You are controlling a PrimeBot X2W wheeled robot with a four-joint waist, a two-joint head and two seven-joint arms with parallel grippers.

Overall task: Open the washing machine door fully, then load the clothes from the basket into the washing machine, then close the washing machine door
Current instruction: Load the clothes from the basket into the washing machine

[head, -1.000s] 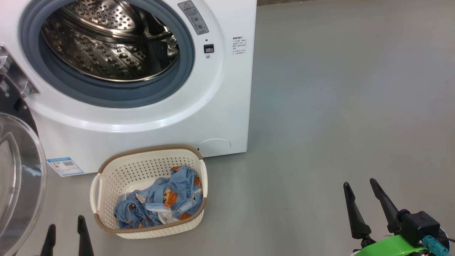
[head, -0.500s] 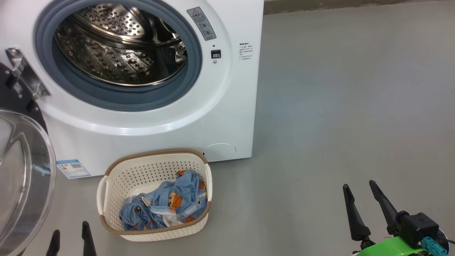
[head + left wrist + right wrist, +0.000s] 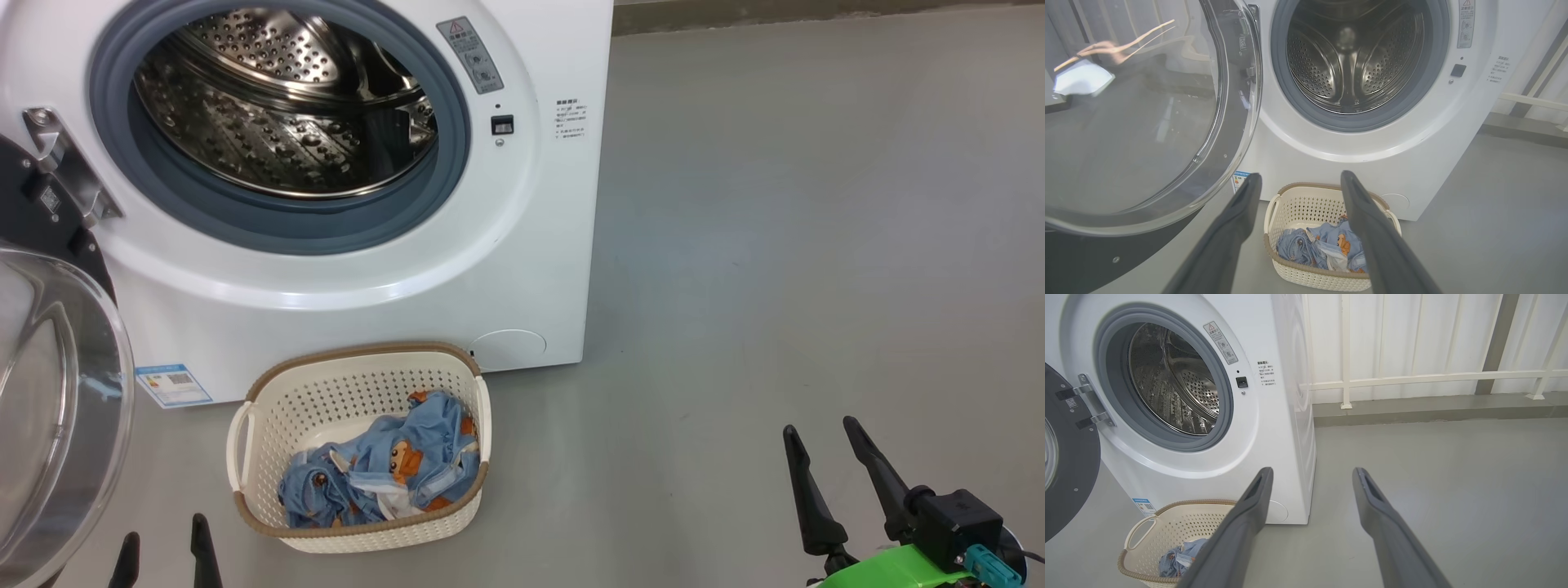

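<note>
Nearest me, my left tool (image 3: 163, 531) and right tool (image 3: 819, 426) both stand spread and empty over the smooth grey floor (image 3: 775, 245). Just ahead of the left one, the perforated cream basket (image 3: 326, 400) holds the crumpled blue bear-print clothes (image 3: 384, 474). Beside it on the left, the washing machine door (image 3: 57, 392) stands wide open, its glass bulging. Behind the basket, the white washing machine (image 3: 326, 318) shows its dimpled steel drum (image 3: 277, 122).

The washing machine (image 3: 522, 245) is smooth, shiny white, and its drum (image 3: 269, 122) is shiny metal full of little holes. The basket (image 3: 326, 400) is plastic, and the clothes (image 3: 384, 478) are soft cloth.
</note>
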